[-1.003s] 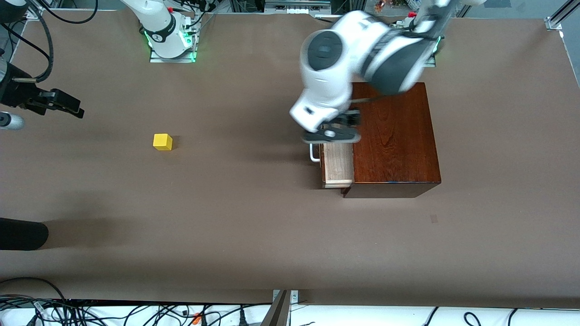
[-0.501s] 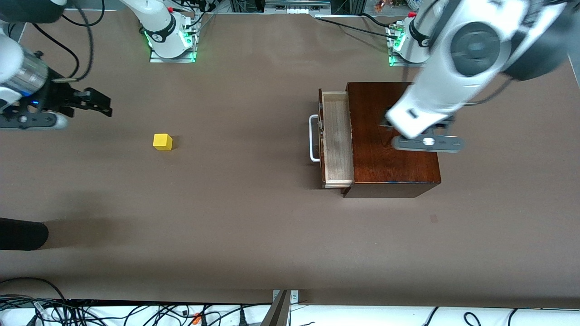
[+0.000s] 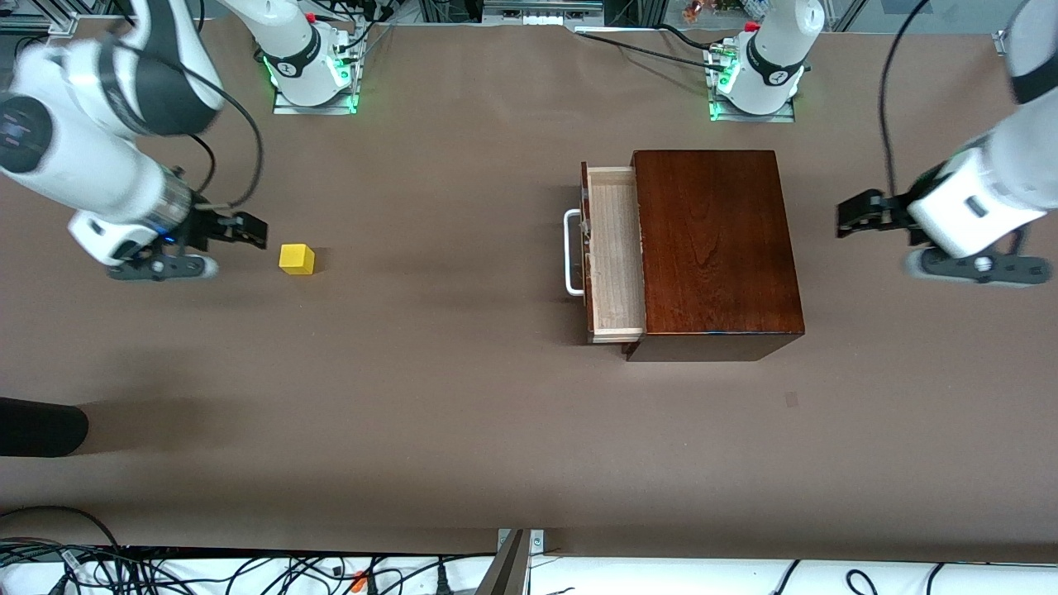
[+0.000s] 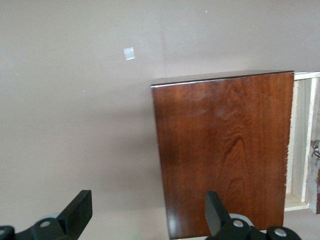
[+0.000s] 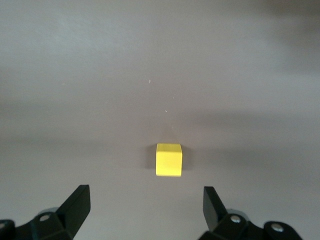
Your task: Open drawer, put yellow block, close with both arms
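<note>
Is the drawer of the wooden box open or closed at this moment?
Open. The drawer is pulled out of the wooden box; its pale inside shows and looks empty.

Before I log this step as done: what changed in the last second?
The left gripper moved off the wooden box and swung away over the table at its own end. The right gripper came nearer the yellow block, open and still high above the table. The drawer stayed open, the block where it was.

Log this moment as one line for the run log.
drawer: open | yellow block: on table | right gripper: open, high above table near block | left gripper: open, off box
</note>
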### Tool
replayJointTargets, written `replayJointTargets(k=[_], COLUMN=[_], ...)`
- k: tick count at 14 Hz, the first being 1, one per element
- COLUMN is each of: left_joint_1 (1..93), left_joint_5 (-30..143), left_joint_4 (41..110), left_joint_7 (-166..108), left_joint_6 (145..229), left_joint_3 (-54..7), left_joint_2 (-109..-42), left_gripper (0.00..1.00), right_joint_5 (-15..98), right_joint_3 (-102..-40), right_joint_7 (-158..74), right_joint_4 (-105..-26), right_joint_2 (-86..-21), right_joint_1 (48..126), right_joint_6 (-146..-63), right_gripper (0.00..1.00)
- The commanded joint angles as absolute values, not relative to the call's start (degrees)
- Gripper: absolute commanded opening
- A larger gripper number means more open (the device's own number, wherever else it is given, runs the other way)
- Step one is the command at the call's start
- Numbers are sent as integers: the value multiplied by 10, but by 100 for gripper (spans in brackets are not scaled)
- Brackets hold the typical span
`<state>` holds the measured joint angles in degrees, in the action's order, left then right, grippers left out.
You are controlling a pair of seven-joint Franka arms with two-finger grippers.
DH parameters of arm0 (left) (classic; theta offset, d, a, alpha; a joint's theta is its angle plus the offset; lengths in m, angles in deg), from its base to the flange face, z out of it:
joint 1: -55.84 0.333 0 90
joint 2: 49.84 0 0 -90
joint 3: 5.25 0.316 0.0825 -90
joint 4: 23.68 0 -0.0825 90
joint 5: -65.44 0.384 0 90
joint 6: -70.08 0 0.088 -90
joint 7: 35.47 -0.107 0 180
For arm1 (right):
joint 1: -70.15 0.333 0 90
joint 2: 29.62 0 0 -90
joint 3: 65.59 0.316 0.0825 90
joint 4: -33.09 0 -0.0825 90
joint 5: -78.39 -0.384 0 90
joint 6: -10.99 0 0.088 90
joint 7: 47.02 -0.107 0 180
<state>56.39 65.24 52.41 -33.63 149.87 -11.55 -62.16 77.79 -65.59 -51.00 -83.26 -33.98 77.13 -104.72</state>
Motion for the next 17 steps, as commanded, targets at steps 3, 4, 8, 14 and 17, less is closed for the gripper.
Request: replayJointTargets(k=[3, 4, 8, 14, 17], left_joint_1=[536, 530, 517, 520, 520], left_joint_5=[643, 644, 648, 658, 658], left_joint_4=[686, 692, 697, 688, 687], left_joint_7=[-358, -357, -358, -358, -358], left_joint_6=[1591, 1599, 1598, 1587, 1585], left_joint_3=[-53, -41, -19, -26, -26], left_joint_2=[-482, -475, -475, -483, -483], left_gripper=[100, 100, 100, 100, 100], right_joint_5=[775, 775, 775, 776, 778], right_joint_3=[-654, -654, -655, -659, -659], right_joint_7=[-501, -500, -497, -479, -477], right_joint_4=[-994, -994, -995, -999, -1013], right_joint_2=[-379, -400, -449, -477, -474], right_joint_1=[772, 772, 772, 771, 771], right_joint_6=[-1285, -1297, -1328, -1327, -1325], right_gripper=[100, 100, 100, 100, 65])
